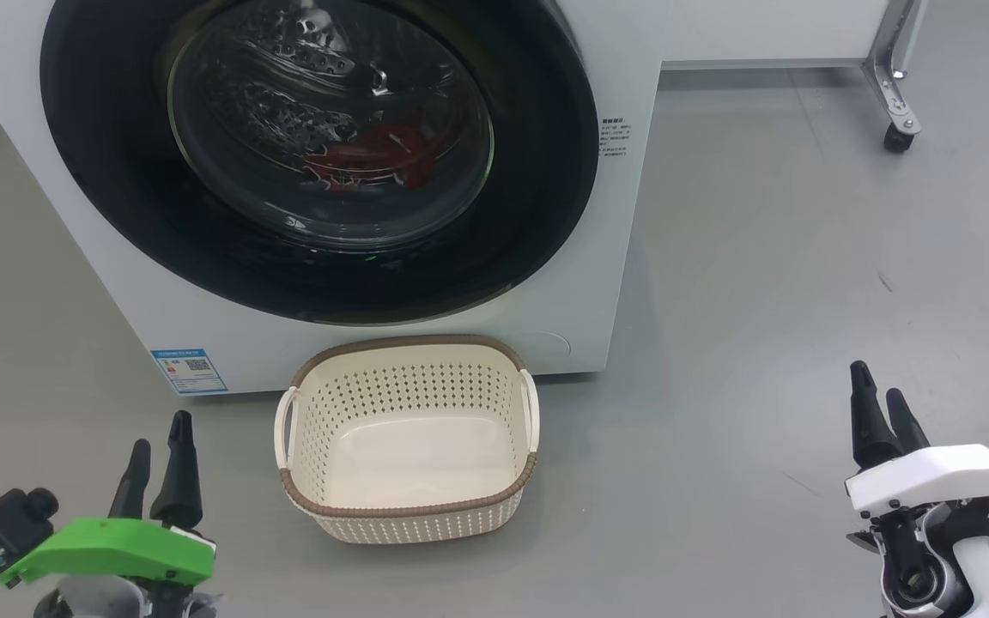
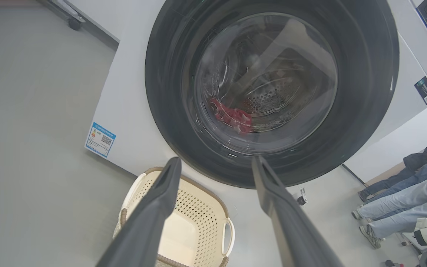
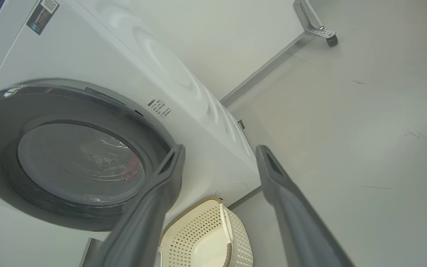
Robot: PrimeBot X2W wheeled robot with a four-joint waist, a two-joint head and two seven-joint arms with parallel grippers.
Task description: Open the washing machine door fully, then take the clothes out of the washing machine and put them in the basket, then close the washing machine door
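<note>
The white washing machine (image 1: 615, 257) stands ahead, its door (image 1: 117, 189) with the wide black rim lying flat against the front. Red clothes (image 1: 370, 154) show through the glass, down in the steel drum; the left wrist view has the clothes (image 2: 232, 116) too. The cream basket (image 1: 409, 506) sits empty on the floor right in front of the machine. My left gripper (image 1: 160, 446) is open at the lower left, beside the basket. My right gripper (image 1: 882, 395) is open at the lower right, well away from the machine.
A wheeled metal frame leg (image 1: 894, 103) stands at the back right. People's legs (image 2: 402, 207) show at the right edge of the left wrist view. Bare grey floor (image 1: 761, 300) stretches to the right of the machine.
</note>
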